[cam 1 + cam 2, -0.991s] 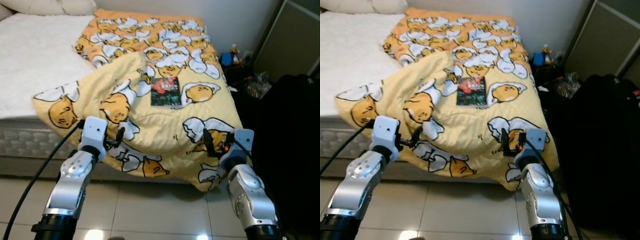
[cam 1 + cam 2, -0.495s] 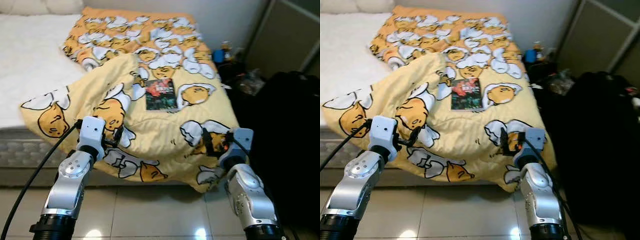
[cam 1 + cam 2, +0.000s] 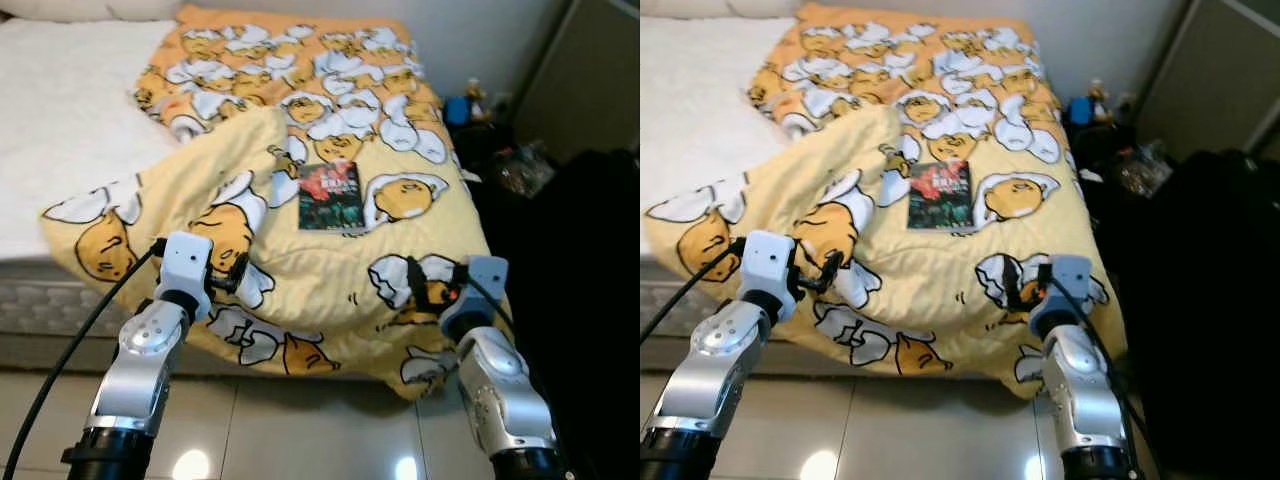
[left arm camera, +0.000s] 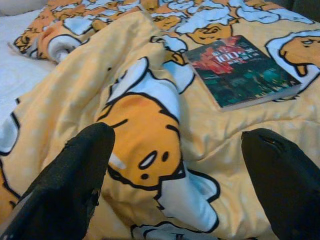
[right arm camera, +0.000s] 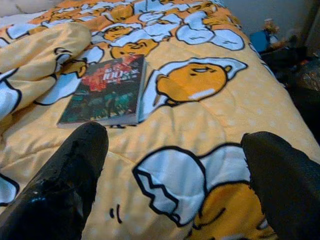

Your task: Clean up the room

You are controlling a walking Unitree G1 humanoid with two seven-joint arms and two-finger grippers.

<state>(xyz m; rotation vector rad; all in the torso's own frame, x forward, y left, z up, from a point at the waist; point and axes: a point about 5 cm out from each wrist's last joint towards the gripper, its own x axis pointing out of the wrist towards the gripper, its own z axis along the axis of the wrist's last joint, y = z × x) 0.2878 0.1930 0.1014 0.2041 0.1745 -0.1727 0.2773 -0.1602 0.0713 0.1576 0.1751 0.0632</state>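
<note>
A yellow cartoon-egg blanket (image 3: 300,250) lies rumpled over the foot of the bed, one corner folded back. On it rests a dark book (image 3: 330,197) with a red and green cover, also in the left wrist view (image 4: 245,70) and the right wrist view (image 5: 105,92). My left gripper (image 3: 232,272) hovers open at the blanket's near left edge, its fingers (image 4: 75,195) wide apart. My right gripper (image 3: 428,290) stands open at the near right edge, short of the book, with nothing between its fingers (image 5: 60,190).
The white mattress (image 3: 70,110) lies bare at the left. A dark black mass (image 3: 570,270) stands close on the right beside the bed. Small cluttered items (image 3: 470,108) sit by the far wall. Glossy tiled floor (image 3: 300,430) runs below the bed's edge.
The view has shifted a little, so the bed and book sit slightly lower and to the right. Both grippers stay open at the blanket's near edge.
</note>
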